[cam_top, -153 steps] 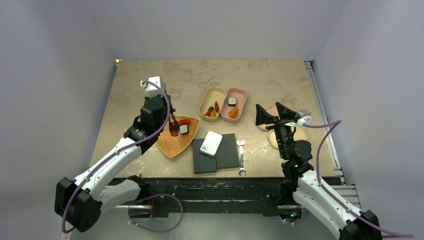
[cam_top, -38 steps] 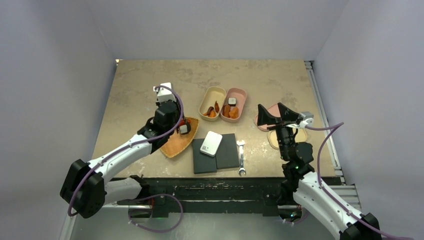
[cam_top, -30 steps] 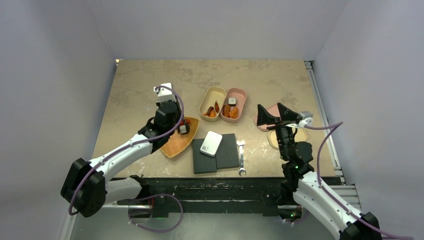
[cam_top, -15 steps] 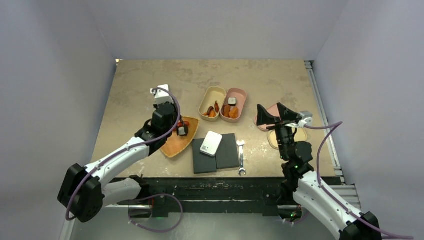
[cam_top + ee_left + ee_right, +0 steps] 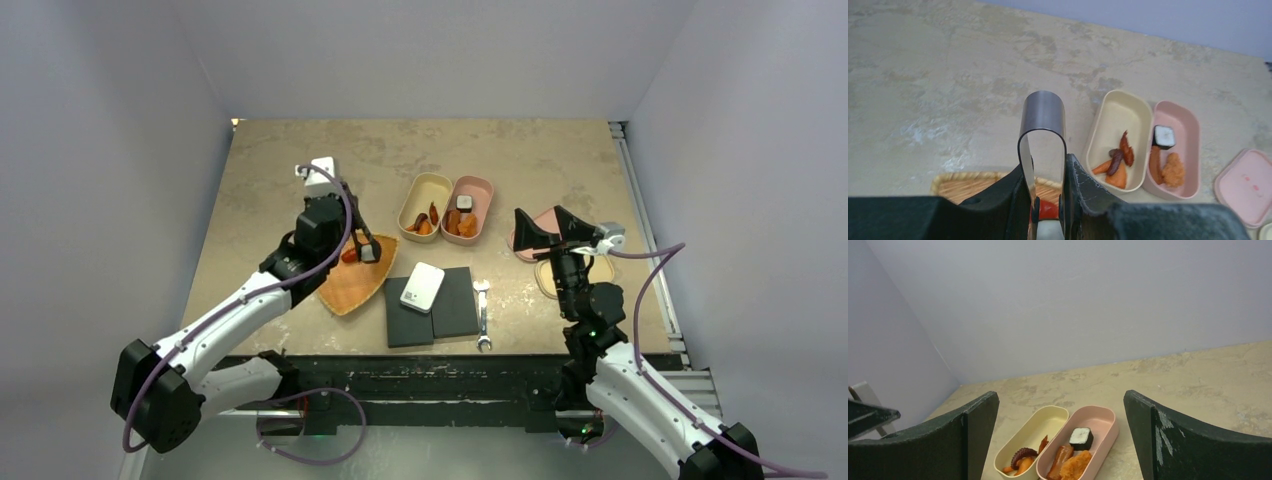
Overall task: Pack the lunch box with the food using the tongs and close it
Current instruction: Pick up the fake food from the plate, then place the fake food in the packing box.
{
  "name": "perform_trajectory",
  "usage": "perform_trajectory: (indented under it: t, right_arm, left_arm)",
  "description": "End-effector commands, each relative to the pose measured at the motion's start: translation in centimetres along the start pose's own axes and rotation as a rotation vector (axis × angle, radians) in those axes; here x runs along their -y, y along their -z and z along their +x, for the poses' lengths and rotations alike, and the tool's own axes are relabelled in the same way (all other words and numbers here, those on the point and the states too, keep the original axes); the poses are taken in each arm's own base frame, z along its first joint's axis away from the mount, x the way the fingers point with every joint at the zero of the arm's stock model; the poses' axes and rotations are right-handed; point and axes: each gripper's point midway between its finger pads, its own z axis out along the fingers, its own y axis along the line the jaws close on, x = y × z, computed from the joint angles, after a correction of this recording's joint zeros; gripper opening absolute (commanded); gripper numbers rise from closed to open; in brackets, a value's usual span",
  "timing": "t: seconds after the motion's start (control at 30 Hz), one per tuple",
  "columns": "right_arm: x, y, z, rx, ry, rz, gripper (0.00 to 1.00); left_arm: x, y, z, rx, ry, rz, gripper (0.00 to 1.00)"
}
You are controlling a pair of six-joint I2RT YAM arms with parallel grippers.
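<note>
My left gripper point(image 5: 338, 232) point(image 5: 1046, 167) is shut on the tongs point(image 5: 1043, 112), whose metal loop sticks up between the fingers. The tongs' black tips point(image 5: 362, 248) flank a black-and-white piece of food point(image 5: 1048, 210) with a red piece right beside it, over the far corner of the wicker tray point(image 5: 345, 288). Whether either piece is lifted I cannot tell. The lunch box stands open as a cream half point(image 5: 424, 205) point(image 5: 1040, 427) and a pink half point(image 5: 470, 208) point(image 5: 1098, 422), both holding food. My right gripper point(image 5: 550, 228) point(image 5: 1061, 402) hangs open, empty, right of the box.
A pink lid point(image 5: 541, 246) and a cream lid point(image 5: 552, 283) lie under the right gripper. Two black pads point(image 5: 440, 310) with a white device point(image 5: 422, 287) on them sit near the front edge, a silver wrench point(image 5: 482, 316) beside them.
My left arm has moved a little, carrying the tongs' tips over the tray's far corner. The right arm has stayed still.
</note>
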Motion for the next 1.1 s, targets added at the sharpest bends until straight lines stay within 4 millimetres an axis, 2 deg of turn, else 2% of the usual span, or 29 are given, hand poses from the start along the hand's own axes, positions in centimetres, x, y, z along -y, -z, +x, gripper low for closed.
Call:
perform_trajectory:
  t: [0.0, 0.13, 0.27, 0.43, 0.47, 0.53, 0.57, 0.77, 0.97, 1.07]
  right_arm:
    - [0.5, 0.1, -1.2, 0.053, -0.018, 0.029, 0.99]
    - [0.5, 0.3, -1.6, 0.066, -0.022, 0.031, 0.99]
    - [0.6, 0.3, -1.5, 0.064, -0.022, 0.034, 0.99]
    - [0.6, 0.2, -1.4, 0.061, -0.020, 0.038, 0.99]
    - [0.6, 0.2, -1.4, 0.062, -0.021, 0.038, 0.99]
    - [0.6, 0.2, -1.4, 0.061, -0.020, 0.036, 0.99]
    - [0.6, 0.2, -1.3, 0.058, -0.020, 0.037, 0.99]
    - [0.8, 0.3, -1.4, 0.062, -0.020, 0.044, 0.99]
    - [0.8, 0.3, -1.2, 0.058, -0.017, 0.043, 0.99]
    - [0.7, 0.2, -1.3, 0.059, -0.019, 0.040, 0.99]
  left_arm:
    - [5.5, 0.2, -6.1, 0.094, 0.036, 0.163, 0.00]
    - [10.4, -0.6, -7.8, 0.110, 0.034, 0.293, 0.00]
    - [15.2, -2.5, -8.1, 0.103, 0.020, 0.395, 0.00]
    - [21.1, -5.6, -7.0, 0.079, -0.005, 0.498, 0.00]
    - [22.3, -6.3, -7.4, 0.085, -0.007, 0.512, 0.00]
    - [23.9, -7.8, -6.5, 0.067, -0.025, 0.529, 0.00]
    - [24.7, -8.9, -5.3, 0.046, -0.040, 0.531, 0.00]
    - [27.1, -12.5, -1.8, -0.018, -0.078, 0.544, 0.00]
    - [27.8, -14.2, 0.2, -0.045, -0.086, 0.539, 0.00]
    - [27.6, -14.5, 0.5, -0.047, -0.095, 0.527, 0.06]
